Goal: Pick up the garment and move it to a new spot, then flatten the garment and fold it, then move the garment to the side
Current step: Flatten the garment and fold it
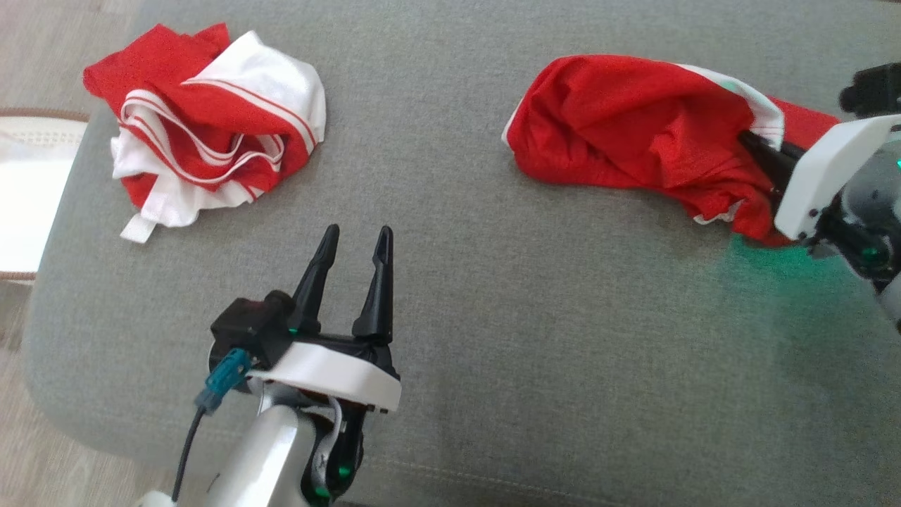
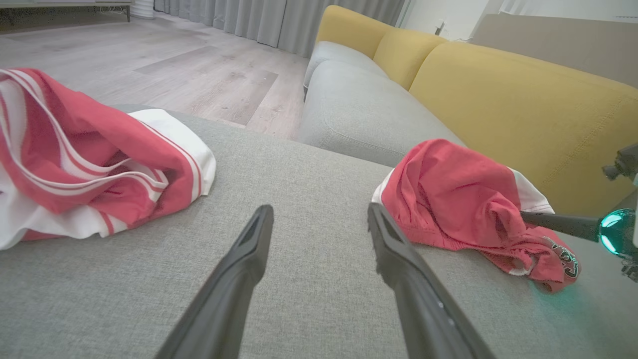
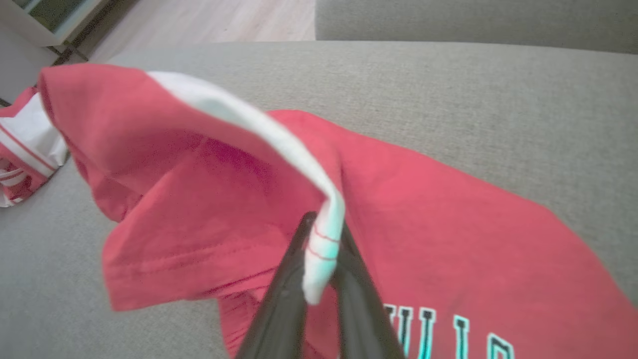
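Observation:
A red garment (image 1: 633,120) with a white band and lettering lies bunched on the right of the grey cushion (image 1: 457,282). My right gripper (image 1: 767,162) is shut on its right end. In the right wrist view the gripper (image 3: 324,234) pinches the white band (image 3: 279,144) between its fingers, and the red garment (image 3: 448,224) spreads beneath. The left wrist view shows the same garment (image 2: 458,199) with one right finger (image 2: 553,221) reaching into it. My left gripper (image 1: 357,236) is open over bare cushion at the front middle, and its gripper (image 2: 319,212) holds nothing.
A second red and white striped garment (image 1: 211,120) lies crumpled at the cushion's far left, also in the left wrist view (image 2: 89,159). Wood floor (image 1: 28,56) lies past the cushion's left edge. A yellow and grey sofa (image 2: 498,94) stands beyond.

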Controlling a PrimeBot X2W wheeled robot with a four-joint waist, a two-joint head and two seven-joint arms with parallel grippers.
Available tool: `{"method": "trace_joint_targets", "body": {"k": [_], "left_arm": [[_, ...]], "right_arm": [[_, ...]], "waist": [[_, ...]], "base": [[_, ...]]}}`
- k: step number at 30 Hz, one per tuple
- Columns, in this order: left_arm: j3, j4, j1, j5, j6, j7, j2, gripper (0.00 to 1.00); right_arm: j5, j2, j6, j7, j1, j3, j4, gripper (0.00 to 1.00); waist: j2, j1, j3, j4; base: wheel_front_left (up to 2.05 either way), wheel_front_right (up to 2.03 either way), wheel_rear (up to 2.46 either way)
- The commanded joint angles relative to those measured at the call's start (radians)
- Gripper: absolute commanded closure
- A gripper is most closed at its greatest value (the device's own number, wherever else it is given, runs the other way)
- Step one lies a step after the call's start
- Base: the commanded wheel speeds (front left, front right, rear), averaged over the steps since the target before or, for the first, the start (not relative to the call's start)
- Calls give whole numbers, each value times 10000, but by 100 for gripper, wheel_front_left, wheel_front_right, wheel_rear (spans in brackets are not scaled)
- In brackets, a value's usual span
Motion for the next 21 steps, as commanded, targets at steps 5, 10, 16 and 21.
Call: {"method": "trace_joint_targets", "body": {"k": [5, 10, 16, 21], "left_arm": [[469, -159, -252, -58, 36, -91, 17, 0], [849, 172, 23, 53, -130, -91, 17, 0], [1482, 434, 377, 254, -341, -91, 17, 0], [1933, 463, 622, 369, -470, -91, 16, 0]], "right_arm": [[146, -382, 77, -848, -233, 716, -865, 100], [107, -598, 77, -1255, -112, 1829, -2210, 100], [-97, -1712, 77, -577, 232, 3449, -4375, 100], [-98, -3010, 77, 300, 676, 3884, -5798, 100]], "waist": [[0, -1, -485, -387], [0, -1, -1271, -1088], [0, -1, -1958, -2070], [0, -1, -2220, -2734]], "base": [[0, 0, 0], [0, 0, 0], [0, 0, 0], [0, 0, 0]]}}
